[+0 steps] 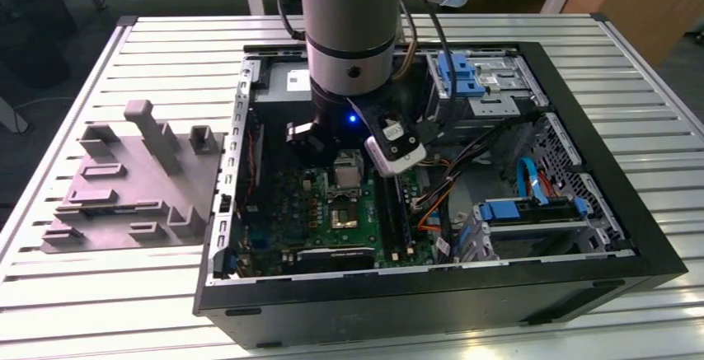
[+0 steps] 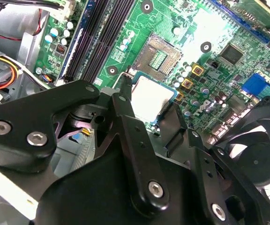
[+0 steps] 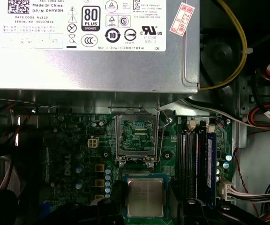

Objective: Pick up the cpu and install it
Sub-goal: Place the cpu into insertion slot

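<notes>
Misalignment was the risk: the hand (image 2: 150,101) was clenched on the cpu (image 2: 143,93) near the open socket (image 2: 157,58); a tilted or offset drop could have bent its pins.

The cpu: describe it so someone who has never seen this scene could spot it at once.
Inside the open computer case, find the green motherboard. Near its empty socket, the gripper holds the cpu: the only flat square with a plain silvery top.
</notes>
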`<act>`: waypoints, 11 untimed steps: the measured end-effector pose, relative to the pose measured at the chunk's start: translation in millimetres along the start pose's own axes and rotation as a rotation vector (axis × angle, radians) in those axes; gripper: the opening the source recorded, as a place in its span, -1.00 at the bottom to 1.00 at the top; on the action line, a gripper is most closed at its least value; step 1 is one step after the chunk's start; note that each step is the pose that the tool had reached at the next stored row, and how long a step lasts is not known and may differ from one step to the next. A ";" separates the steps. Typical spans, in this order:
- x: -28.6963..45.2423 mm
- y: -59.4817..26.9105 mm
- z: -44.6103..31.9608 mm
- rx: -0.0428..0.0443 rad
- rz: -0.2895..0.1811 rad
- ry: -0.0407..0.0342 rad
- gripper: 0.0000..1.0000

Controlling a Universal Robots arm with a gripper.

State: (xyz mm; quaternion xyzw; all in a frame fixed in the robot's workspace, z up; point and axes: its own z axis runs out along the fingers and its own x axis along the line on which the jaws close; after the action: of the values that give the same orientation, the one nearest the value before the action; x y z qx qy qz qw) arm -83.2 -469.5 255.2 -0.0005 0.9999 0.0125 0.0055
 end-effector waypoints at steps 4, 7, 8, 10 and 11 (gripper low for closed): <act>0.0 0.0 0.1 0.0000 0.000 -0.0001 -0.05; 0.1 0.0 2.5 -0.0002 0.000 0.0017 -0.05; 0.1 -0.1 3.8 -0.0001 0.000 0.0029 -0.05; 0.0 -0.7 6.8 -0.0001 0.000 0.0048 -0.05; 0.0 -1.5 8.0 0.0002 0.000 0.0055 -0.05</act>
State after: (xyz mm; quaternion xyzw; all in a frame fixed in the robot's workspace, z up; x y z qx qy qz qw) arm -83.2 -470.8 247.2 -0.0005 0.9999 0.0125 0.0028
